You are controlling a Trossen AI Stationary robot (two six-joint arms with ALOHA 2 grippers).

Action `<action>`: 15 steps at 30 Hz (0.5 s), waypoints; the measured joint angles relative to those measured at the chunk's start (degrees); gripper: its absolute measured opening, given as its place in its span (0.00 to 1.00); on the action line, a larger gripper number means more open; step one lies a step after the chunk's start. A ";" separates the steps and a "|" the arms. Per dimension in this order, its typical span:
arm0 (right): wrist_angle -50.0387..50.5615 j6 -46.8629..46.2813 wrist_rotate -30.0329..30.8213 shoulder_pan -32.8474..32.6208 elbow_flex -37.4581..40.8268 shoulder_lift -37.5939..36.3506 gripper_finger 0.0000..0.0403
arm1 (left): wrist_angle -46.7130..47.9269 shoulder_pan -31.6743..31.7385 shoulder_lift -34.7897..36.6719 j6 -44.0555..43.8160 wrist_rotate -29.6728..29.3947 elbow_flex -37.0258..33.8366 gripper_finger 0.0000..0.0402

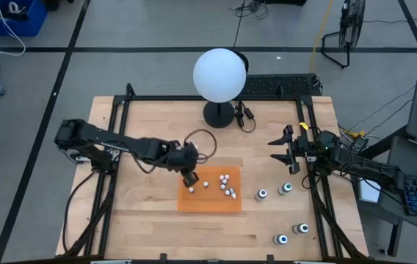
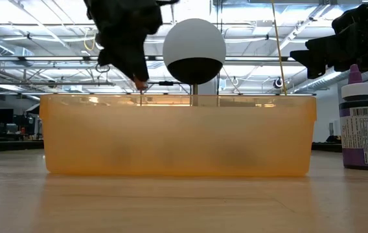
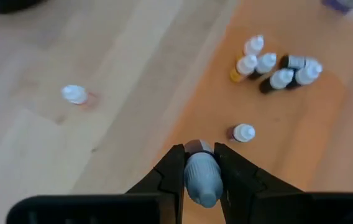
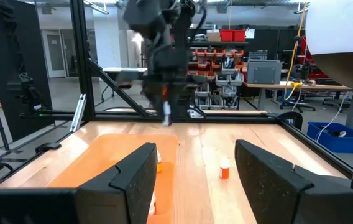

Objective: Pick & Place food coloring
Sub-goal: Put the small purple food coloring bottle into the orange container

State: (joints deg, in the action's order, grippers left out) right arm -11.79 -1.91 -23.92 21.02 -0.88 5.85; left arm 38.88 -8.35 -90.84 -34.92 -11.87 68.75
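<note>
My left gripper (image 1: 189, 178) hangs over the left end of the orange tray (image 1: 194, 204), shut on one tiny food coloring bottle (image 3: 200, 177). Several more tiny white-capped bottles (image 3: 276, 65) lie clustered in the tray, and a single one (image 3: 243, 132) lies nearer the gripper. Another tiny bottle (image 3: 74, 94) lies on the bare wood beside the tray. Several bigger dark bottles with white-ringed tops (image 1: 262, 193) stand on the table right of the tray. My right gripper (image 1: 282, 150) waits open at the table's right side, touching nothing. My left gripper pinches the tiny bottle between its two fingers (image 3: 171, 171), which sit on either side of its pale cap end (image 3: 201, 183). The fingers slant downward from the table's left. The bottle is lifted clear above the tray, its darker body end (image 3: 196, 147) pointing ahead of the fingertips.
A white globe lamp (image 1: 219, 75) on a black stand rises at the table's far middle, with a looped cable beside it. A purple-capped bottle (image 2: 361, 123) stands right of the tray in the low view. Black frame rails run along the table's left and right sides.
</note>
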 joint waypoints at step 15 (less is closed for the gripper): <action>0.00 0.00 0.00 0.00 0.00 0.02 0.52 | -1.58 0.73 -18.16 2.96 5.16 7.02 0.17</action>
State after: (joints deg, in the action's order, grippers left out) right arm -11.79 -1.91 -23.92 21.02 -0.89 5.86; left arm 37.30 -7.62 -109.00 -31.97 -6.71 75.77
